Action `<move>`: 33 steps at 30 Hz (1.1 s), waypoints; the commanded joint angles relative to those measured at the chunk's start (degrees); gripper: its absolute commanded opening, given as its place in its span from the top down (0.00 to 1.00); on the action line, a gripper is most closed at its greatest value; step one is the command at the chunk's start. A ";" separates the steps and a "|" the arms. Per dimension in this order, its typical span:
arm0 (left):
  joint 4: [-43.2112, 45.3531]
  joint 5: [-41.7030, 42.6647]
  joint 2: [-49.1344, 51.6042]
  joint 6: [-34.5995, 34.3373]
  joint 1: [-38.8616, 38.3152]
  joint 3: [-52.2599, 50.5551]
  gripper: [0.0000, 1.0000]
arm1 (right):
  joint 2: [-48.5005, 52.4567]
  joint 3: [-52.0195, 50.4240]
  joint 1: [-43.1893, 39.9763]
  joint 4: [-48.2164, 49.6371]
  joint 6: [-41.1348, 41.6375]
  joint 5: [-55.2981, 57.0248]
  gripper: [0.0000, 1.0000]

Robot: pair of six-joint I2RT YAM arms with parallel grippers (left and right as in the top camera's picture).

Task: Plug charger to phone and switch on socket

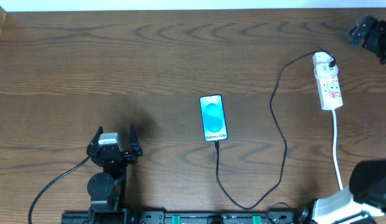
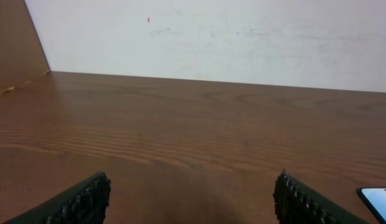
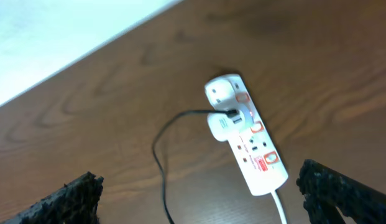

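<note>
Right gripper (image 3: 202, 196) jaws wide apart, empty, above small white power strip (image 3: 248, 134), far right. Thin black charger cable (image 1: 283, 130) appears seated in slim blue-screened smartphone (image 1: 213, 118), centre. Left gripper (image 1: 115, 134) spread, empty. Press red switch (image 3: 255, 126) squarely, one fingertip.

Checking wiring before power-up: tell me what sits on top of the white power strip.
A white plug block sits on the socket near one end, the black charger cable leaving it. Red switch marks show alongside. The outlet under the block is covered.
</note>
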 commanded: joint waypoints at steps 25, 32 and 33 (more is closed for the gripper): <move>-2.21 -0.31 -0.37 0.81 0.26 -1.14 0.16 | -57.07 -80.37 13.27 65.99 0.20 3.96 0.01; -2.19 -0.31 -0.35 0.81 0.26 -1.14 0.16 | -70.58 -93.44 13.31 74.10 0.20 6.05 0.01; -2.21 -0.31 -0.35 0.81 0.26 -1.14 0.16 | -72.85 -95.91 13.31 75.67 0.20 6.08 0.01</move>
